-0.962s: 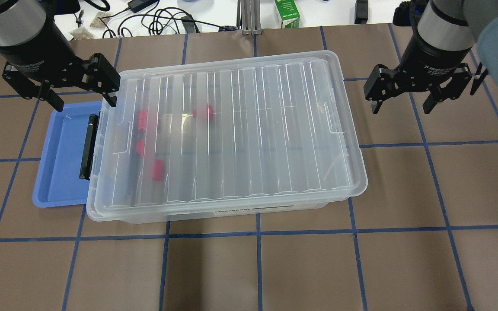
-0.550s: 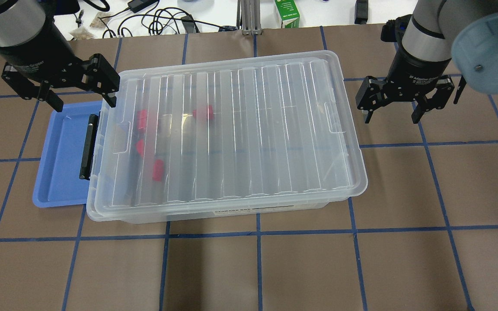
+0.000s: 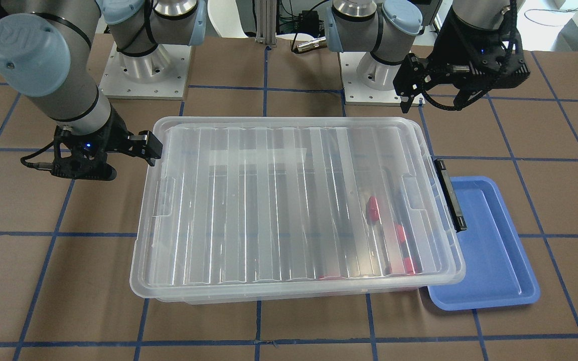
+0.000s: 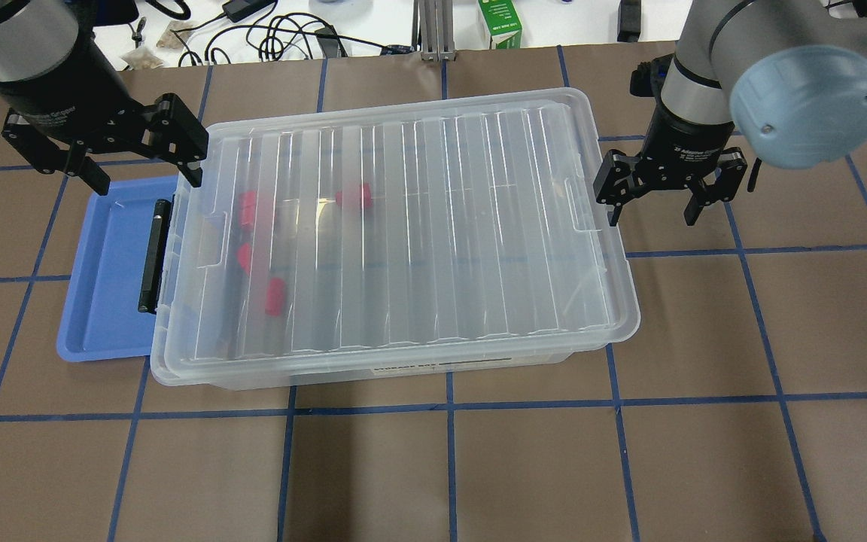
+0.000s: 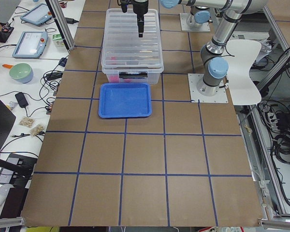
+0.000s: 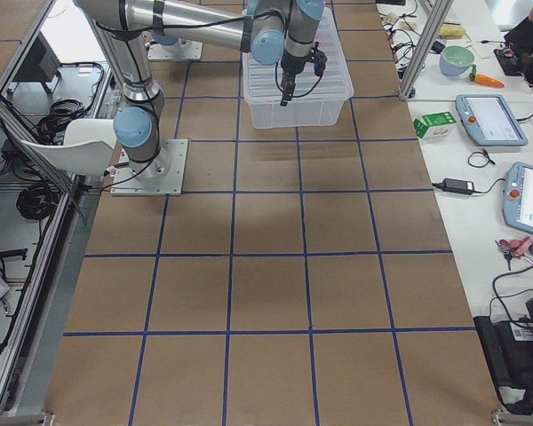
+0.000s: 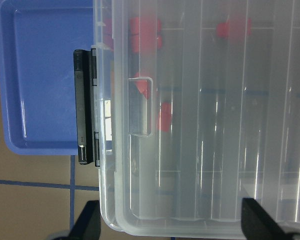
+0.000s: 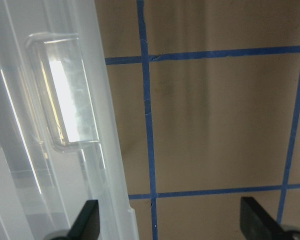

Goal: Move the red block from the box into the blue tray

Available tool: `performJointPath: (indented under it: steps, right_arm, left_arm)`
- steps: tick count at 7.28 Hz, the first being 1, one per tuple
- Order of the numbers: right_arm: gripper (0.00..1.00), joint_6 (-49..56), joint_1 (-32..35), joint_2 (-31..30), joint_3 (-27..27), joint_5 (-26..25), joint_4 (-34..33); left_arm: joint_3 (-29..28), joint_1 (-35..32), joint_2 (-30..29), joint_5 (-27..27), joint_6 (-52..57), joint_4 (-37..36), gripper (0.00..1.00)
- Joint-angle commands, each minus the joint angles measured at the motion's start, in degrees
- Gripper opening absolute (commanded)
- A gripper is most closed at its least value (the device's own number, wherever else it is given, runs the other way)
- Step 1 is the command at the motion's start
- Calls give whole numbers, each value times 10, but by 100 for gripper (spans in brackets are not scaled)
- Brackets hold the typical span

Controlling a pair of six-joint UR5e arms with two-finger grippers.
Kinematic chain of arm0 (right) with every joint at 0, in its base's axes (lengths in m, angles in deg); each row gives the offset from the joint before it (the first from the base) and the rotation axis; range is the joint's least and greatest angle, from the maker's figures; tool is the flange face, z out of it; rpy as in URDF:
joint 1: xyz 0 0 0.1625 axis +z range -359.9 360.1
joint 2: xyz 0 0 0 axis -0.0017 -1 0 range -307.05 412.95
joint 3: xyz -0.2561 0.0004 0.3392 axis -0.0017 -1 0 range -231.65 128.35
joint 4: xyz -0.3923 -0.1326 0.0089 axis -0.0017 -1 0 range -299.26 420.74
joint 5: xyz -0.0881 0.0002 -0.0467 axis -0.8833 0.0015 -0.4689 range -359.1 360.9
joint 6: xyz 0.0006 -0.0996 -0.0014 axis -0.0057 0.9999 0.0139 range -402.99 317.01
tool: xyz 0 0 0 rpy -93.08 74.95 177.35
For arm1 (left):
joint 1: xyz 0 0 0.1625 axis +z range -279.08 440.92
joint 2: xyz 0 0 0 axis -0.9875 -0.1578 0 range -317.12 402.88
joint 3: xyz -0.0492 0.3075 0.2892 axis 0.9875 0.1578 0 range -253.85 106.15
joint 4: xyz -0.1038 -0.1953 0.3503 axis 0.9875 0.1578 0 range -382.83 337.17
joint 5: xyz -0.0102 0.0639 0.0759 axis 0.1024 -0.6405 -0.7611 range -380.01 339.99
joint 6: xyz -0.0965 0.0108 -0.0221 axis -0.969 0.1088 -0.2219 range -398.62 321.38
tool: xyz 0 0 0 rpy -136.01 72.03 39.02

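Observation:
The box (image 4: 479, 226) is a clear bin with its ribbed lid on, in the middle of the table; it also shows in the front view (image 3: 269, 200). Several red blocks (image 4: 247, 209) lie inside near its left end. The blue tray (image 4: 102, 286) sits at that end, partly under the box, beside the black clip handle (image 4: 153, 256). My left gripper (image 4: 147, 181) is open and empty above the box's back left corner. My right gripper (image 4: 652, 218) is open and empty just off the box's right end, one finger close to the lid tab (image 8: 65, 110).
A green carton (image 4: 500, 22) and cables (image 4: 283, 34) lie beyond the table's back edge. The two arm bases (image 3: 143, 70) stand in front of the box. My right arm's elbow cap (image 4: 806, 102) hangs over the back right of the table.
My right gripper has moved left and down to the box's right end. The left gripper, box, tray and blocks have not moved.

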Motion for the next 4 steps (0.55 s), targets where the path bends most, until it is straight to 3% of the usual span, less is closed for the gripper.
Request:
performJointPath:
  steps: [1,4]
  right_arm:
    - [100,5,3,32,-2,23,-61]
    - [100,7,-1,37,2,8,-65]
  left_arm:
    - [0,0,0,0,0,0,100]
    - [0,0,0,0,0,0,100]
